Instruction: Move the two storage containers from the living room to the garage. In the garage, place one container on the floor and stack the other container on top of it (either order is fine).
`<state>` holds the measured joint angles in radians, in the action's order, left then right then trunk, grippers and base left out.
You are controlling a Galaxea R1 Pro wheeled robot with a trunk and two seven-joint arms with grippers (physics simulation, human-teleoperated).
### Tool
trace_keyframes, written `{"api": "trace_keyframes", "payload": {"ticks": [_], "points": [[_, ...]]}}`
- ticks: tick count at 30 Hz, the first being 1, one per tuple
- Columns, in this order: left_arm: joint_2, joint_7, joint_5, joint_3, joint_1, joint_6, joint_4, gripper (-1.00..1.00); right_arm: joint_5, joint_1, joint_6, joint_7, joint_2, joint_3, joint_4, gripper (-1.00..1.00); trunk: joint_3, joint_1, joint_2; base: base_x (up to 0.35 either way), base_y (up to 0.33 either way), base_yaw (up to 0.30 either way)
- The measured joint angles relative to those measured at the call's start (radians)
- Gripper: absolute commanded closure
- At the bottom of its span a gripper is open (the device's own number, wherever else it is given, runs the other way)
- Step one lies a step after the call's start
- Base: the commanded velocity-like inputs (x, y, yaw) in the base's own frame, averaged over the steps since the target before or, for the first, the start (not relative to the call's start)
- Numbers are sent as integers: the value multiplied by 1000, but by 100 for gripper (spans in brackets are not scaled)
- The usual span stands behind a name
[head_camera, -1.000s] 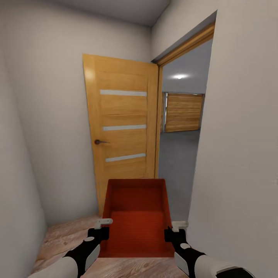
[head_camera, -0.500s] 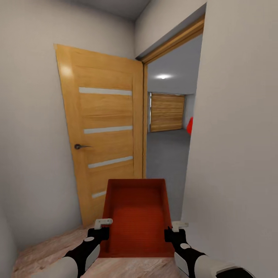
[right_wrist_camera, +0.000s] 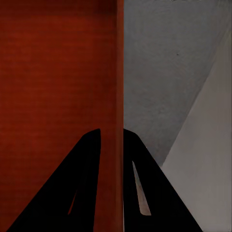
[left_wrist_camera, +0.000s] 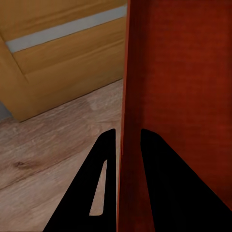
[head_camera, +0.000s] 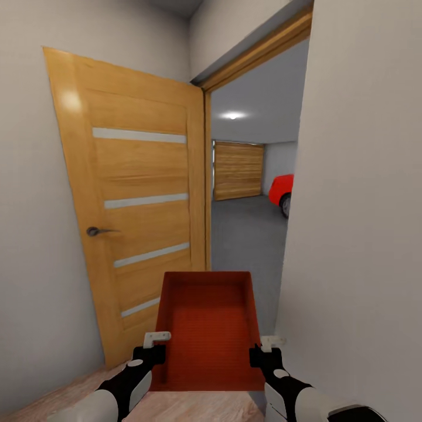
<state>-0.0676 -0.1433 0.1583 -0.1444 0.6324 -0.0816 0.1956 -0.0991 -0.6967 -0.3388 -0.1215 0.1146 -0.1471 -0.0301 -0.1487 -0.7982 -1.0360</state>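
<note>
Left gripper [head_camera: 157, 346]: your left claw pinches the left long wall of the red-orange rectangular open-top container [head_camera: 206, 328]. In the left wrist view the two black fingers [left_wrist_camera: 104, 159] stand one on each side of this thin wall, pressed against it.
Right gripper [head_camera: 266, 348]: your right claw pinches the right long wall of the same bin, one black finger [right_wrist_camera: 89, 159] inside and one outside.
Container: you hold it in the air between both claws, at 12 o'clock, just in front of the trunk and level. Its far end points to the doorway.
Wood-plank floor [head_camera: 193, 407]: light boards lie under the bin and the arms.
Door: the open honey-coloured wooden door [head_camera: 132, 193] with four pale strips and a dark handle stands at 11 o'clock, swung against the white wall.
Doorway: the opening with a wooden frame [head_camera: 258, 53] is at 12 to 1 o'clock, just behind the bin.
Garage: through the opening you see the dark grey concrete floor [head_camera: 246, 234], a wood-panelled garage door [head_camera: 237, 170] far back and part of a red car [head_camera: 282, 190].
White wall [head_camera: 357, 205]: it stands close at 2 o'clock, next to your right arm.
</note>
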Motion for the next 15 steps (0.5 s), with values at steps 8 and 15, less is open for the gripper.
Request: {"api": "trace_keyframes", "payload": {"ticks": [8, 15], "points": [[0, 0, -1, 0, 0, 0, 2, 100, 1, 0, 0, 0, 0, 1, 1, 100, 0, 0, 0, 300, 115, -2], [0, 0, 0, 0, 1, 0, 0, 100, 0, 0, 0, 0, 0, 0, 0, 100, 0, 0, 0, 300, 120, -96]]}}
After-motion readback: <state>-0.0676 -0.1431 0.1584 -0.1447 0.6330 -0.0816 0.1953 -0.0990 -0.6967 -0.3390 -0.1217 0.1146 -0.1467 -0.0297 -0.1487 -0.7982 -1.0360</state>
